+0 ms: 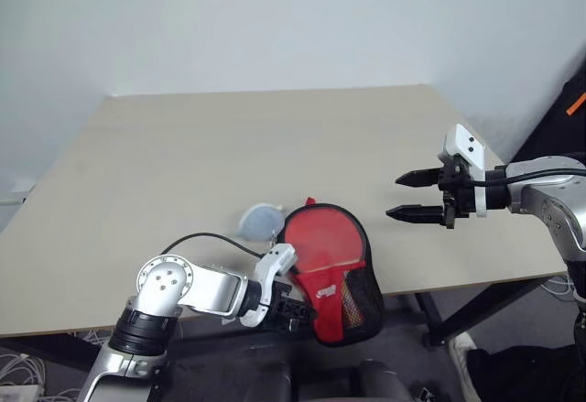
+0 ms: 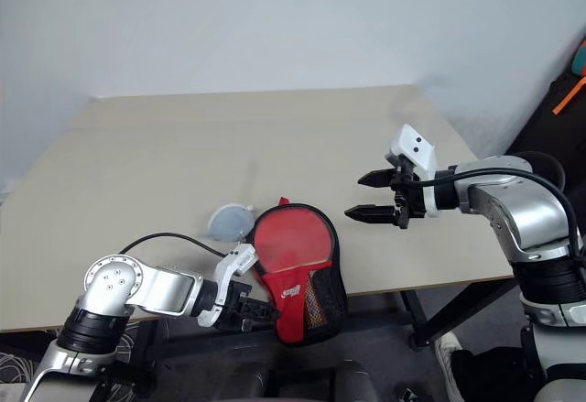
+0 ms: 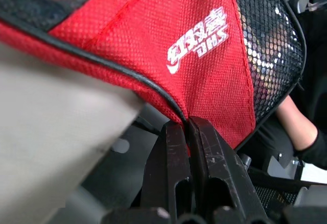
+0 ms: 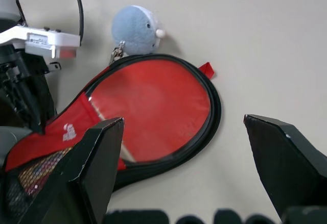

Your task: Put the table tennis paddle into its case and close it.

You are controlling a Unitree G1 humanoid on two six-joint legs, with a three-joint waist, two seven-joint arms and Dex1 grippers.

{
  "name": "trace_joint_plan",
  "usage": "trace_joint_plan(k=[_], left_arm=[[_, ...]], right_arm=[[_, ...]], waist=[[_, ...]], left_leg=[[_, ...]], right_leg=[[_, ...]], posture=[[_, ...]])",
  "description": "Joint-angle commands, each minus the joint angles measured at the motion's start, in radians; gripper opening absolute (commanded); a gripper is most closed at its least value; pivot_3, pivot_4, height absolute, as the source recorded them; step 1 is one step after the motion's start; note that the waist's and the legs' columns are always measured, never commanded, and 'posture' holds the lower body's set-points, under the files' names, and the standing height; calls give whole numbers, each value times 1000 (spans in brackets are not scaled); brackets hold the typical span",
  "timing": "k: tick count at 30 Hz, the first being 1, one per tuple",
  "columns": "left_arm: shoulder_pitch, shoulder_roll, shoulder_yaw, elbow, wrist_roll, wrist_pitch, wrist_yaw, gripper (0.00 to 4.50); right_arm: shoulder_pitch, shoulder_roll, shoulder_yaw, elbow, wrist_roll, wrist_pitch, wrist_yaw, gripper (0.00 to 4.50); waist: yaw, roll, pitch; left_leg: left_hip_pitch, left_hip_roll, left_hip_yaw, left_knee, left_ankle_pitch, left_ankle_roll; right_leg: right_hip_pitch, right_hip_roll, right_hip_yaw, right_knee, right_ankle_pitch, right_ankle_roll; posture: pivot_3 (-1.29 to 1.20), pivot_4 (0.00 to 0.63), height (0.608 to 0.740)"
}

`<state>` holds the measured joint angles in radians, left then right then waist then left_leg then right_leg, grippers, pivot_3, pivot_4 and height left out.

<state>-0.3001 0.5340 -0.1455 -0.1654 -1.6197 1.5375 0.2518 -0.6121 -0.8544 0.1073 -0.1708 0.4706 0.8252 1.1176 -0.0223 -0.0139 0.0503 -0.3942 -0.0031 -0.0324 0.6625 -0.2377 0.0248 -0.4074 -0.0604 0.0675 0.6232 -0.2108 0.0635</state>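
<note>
a light wooden table (image 1: 183, 146) stands against a pale wall, seen from above and behind the robot's two arms. at the near edge of the table, a little right of centre, lies the case (image 1: 334, 278), a paddle-shaped red pouch with black piping. its round end rests on the tabletop, and its narrow end hangs out past the near edge, over the floor. through the clear side of the round end the red face of the table tennis paddle (image 1: 316, 242) shows, so the paddle sits inside the case. the narrow end carries a red patch (image 3: 199, 45) with a white logo, and beside it a panel of black mesh (image 3: 271, 45). a small red fabric tab (image 4: 206, 69) sticks out from the far rim of the case. just beside the case on its far left, touching its rim, sits a small round pale blue plush charm (image 4: 135, 29) with a metal clasp. the left gripper (image 1: 295, 309) reaches in from the lower left, below the table's near edge, and its two black fingers are clenched on the piped edge of the case at the overhanging narrow end. the right gripper (image 1: 410, 195) hovers above the right part of the table, well apart from the case, pointing left, with its two black fingers spread wide and nothing between them.
</note>
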Motion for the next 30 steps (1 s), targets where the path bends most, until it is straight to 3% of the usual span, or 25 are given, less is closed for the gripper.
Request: trace_joint_plan(k=[1,2,5,11,14,17,22,27,30], left_arm=[[-20,21,-29,-32,-10,-16,5,31],[-23,26,-32,-32,-6,-20,3,31],[-34,66,-25,-47,3,-25,-30,667],[0,213,32,-163,-40,-53,-153,2737],[10,261,52,-258,-14,-84,-234,2628],[-2,262,44,-337,99,-144,-303,1786],[-22,227,-71,-401,466,-357,-435,69],[42,169,-219,-369,847,-703,-591,69],[83,113,-248,-304,971,-848,-664,69]], right_arm=[[-26,1,-11,-15,4,-13,2,4074],[-29,2,-10,-13,3,-14,3,4074],[-35,0,-10,-9,1,-17,5,4074],[-38,-7,-13,-2,1,-24,16,4074],[-44,-3,-10,9,-4,-31,19,4074],[-62,11,2,30,-13,-42,18,4074],[-94,25,18,60,-23,-58,21,4074],[-136,58,44,103,-48,-80,23,4074],[-165,89,63,131,-64,-87,20,4074]], waist=[[1,0,0],[1,0,0],[1,0,0],[0,0,0],[0,0,0],[1,0,1],[1,0,1],[0,1,1],[0,1,1]], left_leg=[[0,0,0,0,0,0],[0,0,0,0,0,0],[0,0,0,0,0,0],[0,0,1,0,0,-1],[-1,0,1,0,0,-1],[0,-1,2,0,0,-2],[0,-2,3,0,0,-1],[0,-2,4,0,0,-1],[0,-1,5,0,1,0]], right_leg=[[0,0,0,0,0,0],[0,0,0,0,0,0],[0,0,0,0,0,0],[-1,0,0,0,0,0],[-1,0,0,0,0,0],[-1,-2,0,-1,0,0],[0,-2,0,-1,0,0],[-1,-2,1,-1,0,0],[-1,-1,2,-1,0,0]], posture=[[0,0,740],[0,0,740],[0,0,740],[0,0,740],[0,0,740],[0,0,740],[0,0,740],[0,0,740],[0,0,740]])
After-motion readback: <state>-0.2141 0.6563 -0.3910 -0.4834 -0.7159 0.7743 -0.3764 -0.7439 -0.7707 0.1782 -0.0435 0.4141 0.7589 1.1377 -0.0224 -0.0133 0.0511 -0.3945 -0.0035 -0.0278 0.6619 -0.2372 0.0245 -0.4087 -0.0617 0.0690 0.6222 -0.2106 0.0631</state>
